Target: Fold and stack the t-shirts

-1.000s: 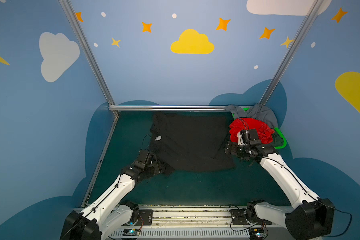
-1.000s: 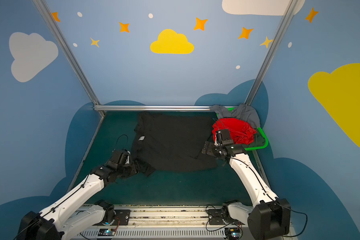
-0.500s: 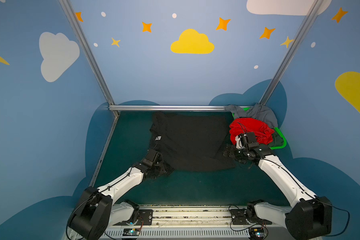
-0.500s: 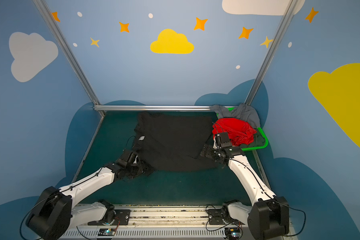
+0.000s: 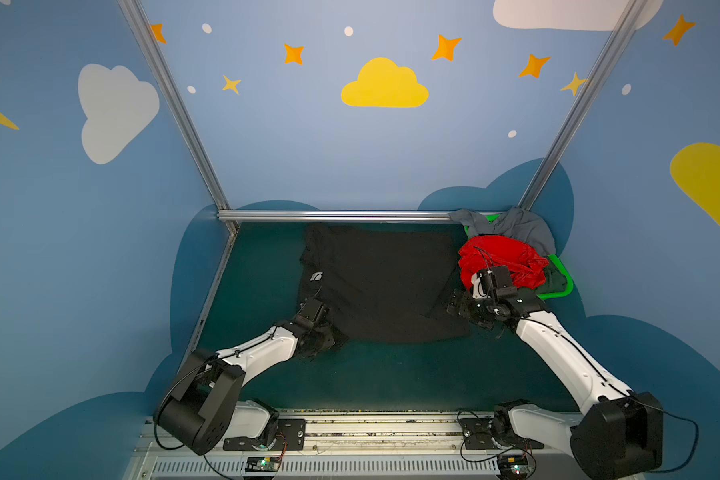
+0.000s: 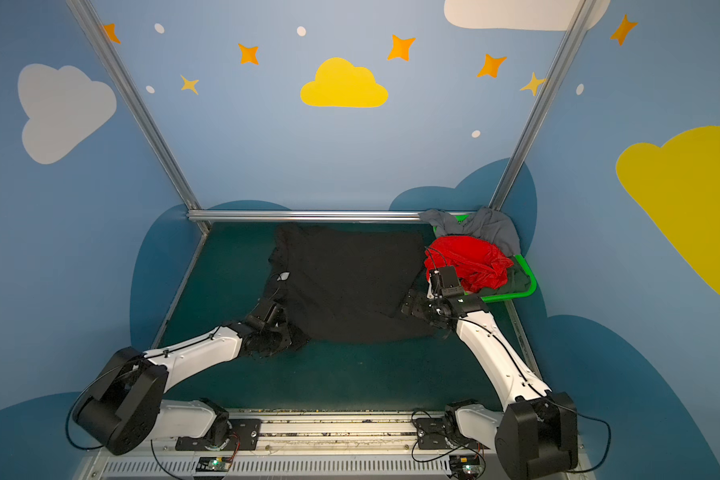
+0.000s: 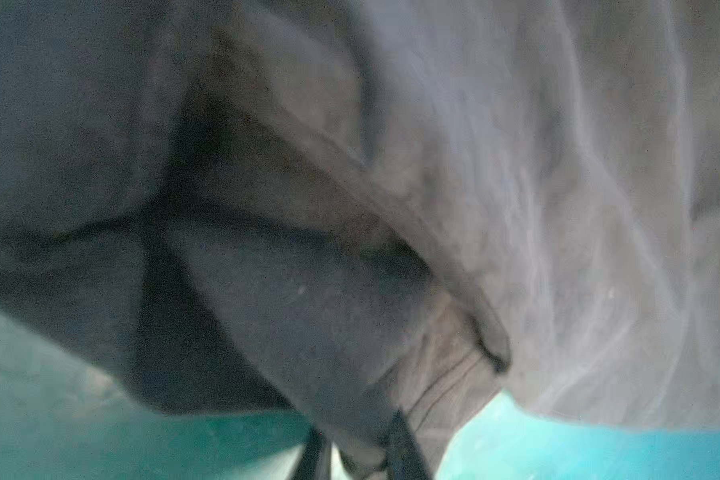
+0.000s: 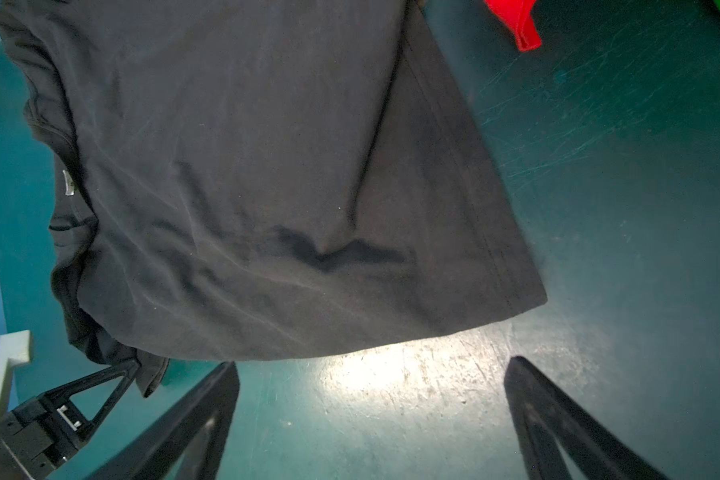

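Observation:
A black t-shirt (image 5: 383, 282) (image 6: 350, 282) lies spread on the dark teal table, its white neck label (image 5: 316, 276) toward the left. My left gripper (image 7: 358, 451) is at the shirt's bunched near-left corner (image 5: 329, 336), its two fingers close together with black cloth pinched between them. My right gripper (image 8: 375, 399) stands open, low over bare table just off the shirt's near-right hem corner (image 8: 528, 299), with nothing between its fingers (image 5: 460, 307). The red t-shirt (image 5: 499, 262), the grey one (image 5: 512, 226) and the dark green one (image 5: 555, 278) are piled at the back right.
A bright green plastic basket (image 5: 564, 286) holds the pile in the back right corner, close behind my right wrist. An aluminium rail (image 5: 333, 215) runs along the table's back edge, and another one down its left side. Blue walls enclose the table.
My left arm has stretched lower and forward, and its gripper has closed on the shirt's bunched near-left corner. My right gripper has dropped slightly beside the hem and stays open.

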### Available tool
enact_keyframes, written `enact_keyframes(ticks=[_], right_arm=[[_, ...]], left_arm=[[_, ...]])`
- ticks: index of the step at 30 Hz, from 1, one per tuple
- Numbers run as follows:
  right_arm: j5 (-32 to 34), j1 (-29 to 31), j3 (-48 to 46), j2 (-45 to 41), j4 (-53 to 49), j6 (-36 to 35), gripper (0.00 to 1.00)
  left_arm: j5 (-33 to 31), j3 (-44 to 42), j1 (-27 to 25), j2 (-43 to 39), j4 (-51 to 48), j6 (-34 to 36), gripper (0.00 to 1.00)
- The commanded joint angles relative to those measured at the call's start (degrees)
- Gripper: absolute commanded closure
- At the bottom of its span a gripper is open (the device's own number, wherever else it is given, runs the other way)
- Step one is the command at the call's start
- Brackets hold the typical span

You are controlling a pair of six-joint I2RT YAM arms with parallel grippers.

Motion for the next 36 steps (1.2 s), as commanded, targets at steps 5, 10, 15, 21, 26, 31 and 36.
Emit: enact_keyframes(ticks=[5,10,15,21,26,31,36], right_arm=[[2.46,-0.18,0.27,-0.03,-1.75,-2.54,0.02],[4.83,0.47,1.35,1.05,-2.66,-3.33,0.02],[8.57,2.24,3.39,2.95,-4.47,-4.52,0.02],[11.07,4.38,7.21,7.83,-6.09,-5.79,0.02],[10.67,4.75,10.89,12.94,-6.20,-6.68,0.02],[10.80,4.75,12.56,16.17,-6.44,-7.61,0.02],[10.45,4.25,12.46,17.63,-6.51,-8.05,0.02]], left_arm=[[-3.46,-0.99,-0.22,-7.79,-7.61,-1.79,0.97],[-6.33,-0.44,-0.18,-17.92,-16.11,-1.98,0.97],[-7.54,-1.27,-0.18,-27.27,-24.45,-2.60,0.97],[-8.63,-3.13,-0.70,-38.05,-32.33,-8.40,0.97],[-19.01,-3.19,-0.54,-50.74,-38.17,-15.24,0.96],[-23.66,-2.32,0.15,-55.35,-41.00,-17.67,0.82],[-22.55,-0.01,0.51,-49.74,-39.66,-15.38,0.37]])
